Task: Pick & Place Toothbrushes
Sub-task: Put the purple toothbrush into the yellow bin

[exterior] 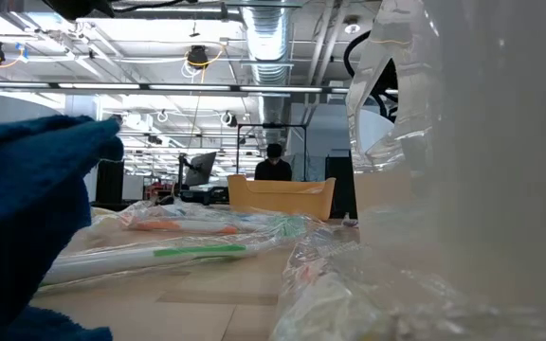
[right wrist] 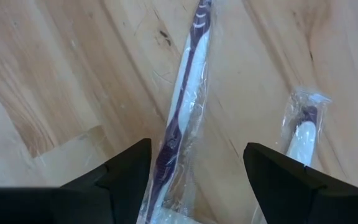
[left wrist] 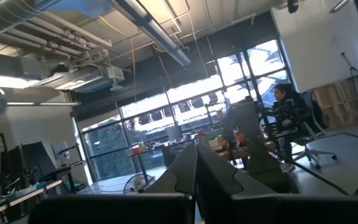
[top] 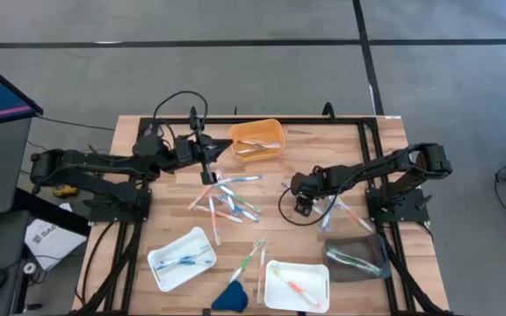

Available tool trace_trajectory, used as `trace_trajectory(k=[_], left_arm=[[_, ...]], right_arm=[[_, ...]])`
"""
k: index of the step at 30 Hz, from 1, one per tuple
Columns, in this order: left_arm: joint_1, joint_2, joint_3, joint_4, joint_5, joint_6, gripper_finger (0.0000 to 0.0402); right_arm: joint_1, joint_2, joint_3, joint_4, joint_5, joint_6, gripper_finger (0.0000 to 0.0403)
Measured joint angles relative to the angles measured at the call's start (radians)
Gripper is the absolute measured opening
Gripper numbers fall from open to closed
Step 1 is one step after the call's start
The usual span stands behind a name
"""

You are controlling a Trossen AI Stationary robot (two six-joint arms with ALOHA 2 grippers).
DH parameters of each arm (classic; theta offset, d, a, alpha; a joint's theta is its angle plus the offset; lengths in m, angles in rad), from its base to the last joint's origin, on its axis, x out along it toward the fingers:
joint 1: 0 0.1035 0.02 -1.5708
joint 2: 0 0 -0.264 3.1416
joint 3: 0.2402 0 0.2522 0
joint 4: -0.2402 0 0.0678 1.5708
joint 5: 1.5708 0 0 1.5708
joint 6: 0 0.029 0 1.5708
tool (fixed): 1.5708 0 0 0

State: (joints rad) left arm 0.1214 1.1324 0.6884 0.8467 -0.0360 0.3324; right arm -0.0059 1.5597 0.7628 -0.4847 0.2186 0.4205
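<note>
Wrapped toothbrushes (top: 227,202) lie loose in the middle of the wooden table. My right gripper (top: 302,207) stands open above two more of them, pointing steeply down. In the right wrist view a purple-and-white wrapped toothbrush (right wrist: 182,106) lies flat on the wood between the open fingers of my right gripper (right wrist: 197,155). A second one (right wrist: 303,134) lies just outside one finger. My left gripper (top: 211,156) is shut and raised beside the orange tray (top: 257,139). In its wrist view my left gripper (left wrist: 197,180) has nothing between its fingers.
Two white trays (top: 181,257) (top: 297,285) at the near edge and a dark tray (top: 357,257) at the near right hold toothbrushes. A dark-blue wedge (top: 229,298) lies between the white trays. A person (exterior: 273,166) sits in the room behind.
</note>
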Motion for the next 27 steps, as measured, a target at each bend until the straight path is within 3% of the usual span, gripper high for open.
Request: trace_trajectory(k=[12, 27], left_arm=[[-0.174, 0.0, 0.0, 0.0, 0.0, 0.0, 0.0001], [-0.554, 0.0, 0.0, 0.011, 0.0, -0.034, 0.0001]], right_arm=[[-0.002, 0.0, 0.0, -0.038, 0.018, 0.093, 0.0249], [-0.002, 0.0, 0.0, -0.091, 0.018, 0.244, 0.0249]])
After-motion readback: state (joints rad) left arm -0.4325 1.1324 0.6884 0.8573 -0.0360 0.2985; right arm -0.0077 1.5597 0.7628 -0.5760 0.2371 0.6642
